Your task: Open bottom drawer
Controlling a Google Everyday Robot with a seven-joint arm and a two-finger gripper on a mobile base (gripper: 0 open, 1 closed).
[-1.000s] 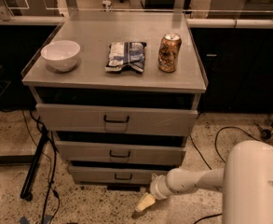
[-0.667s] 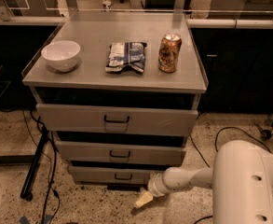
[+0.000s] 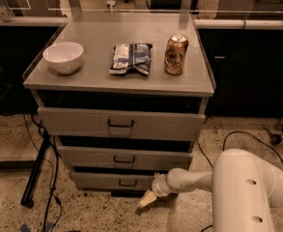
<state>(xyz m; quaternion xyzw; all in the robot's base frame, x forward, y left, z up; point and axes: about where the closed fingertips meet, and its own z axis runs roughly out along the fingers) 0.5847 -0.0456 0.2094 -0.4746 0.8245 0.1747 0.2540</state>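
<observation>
The bottom drawer (image 3: 97, 181) is pale grey with a small dark pull, matching the two grey fronts above it; the cabinet top (image 3: 131, 30) is a duller grey. On it stand a white bowl (image 3: 63, 57), a blue-and-white printed bag (image 3: 130, 58) and a copper-brown can (image 3: 176, 54). The gripper (image 3: 148, 198), pale yellow on a cream-white arm (image 3: 191, 180), sits low by the bottom drawer's right end, over a tan floor (image 3: 88, 214) speckled dark.

Bottom drawer (image 3: 97, 181), lowest of 3: shallow grey front, dark centre pull; gripper (image 3: 148, 198) just beside its right end.

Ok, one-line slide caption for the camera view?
Gripper near the floor, right of the bottom drawer handle; bowl, bag and can on top.
</observation>
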